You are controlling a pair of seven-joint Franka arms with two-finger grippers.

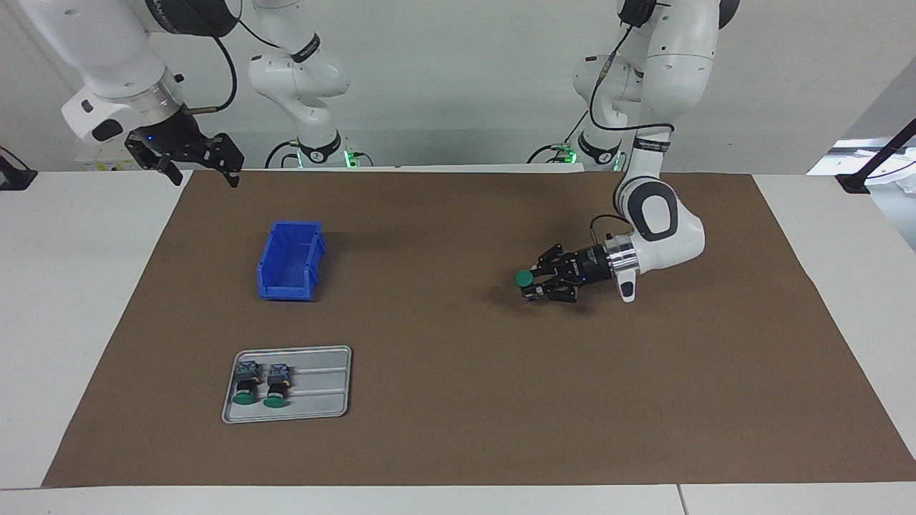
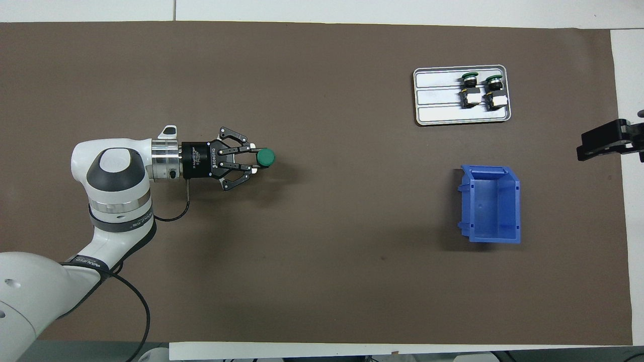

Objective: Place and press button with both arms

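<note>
desk [image 1: 458, 443]: covered by a brown mat that carries everything.
left arm [image 1: 662, 222]: reaches low over the mat toward the middle, its wrist lying nearly level.
right arm [image 1: 107, 64]: waits raised at its own end of the desk.
blue bin [image 1: 290, 261]: stands empty, well apart from the left claw and below-and-beside the right claw.
tray [image 1: 325, 411]: metal; two spare buttons [image 1: 261, 386] lie side by side in it, nearer the right claw's end than the left's.
left claw [image 1: 535, 280]: closed on the button, held just above the mat.
right claw [image 1: 197, 163]: up in the air over the mat's edge; fingers look spread and hold nothing.
the button [image 1: 524, 278]: at the left claw's tips, green cap pointing up.
progress: my judgement is that pickup is done; setting down and pressing remain.
</note>
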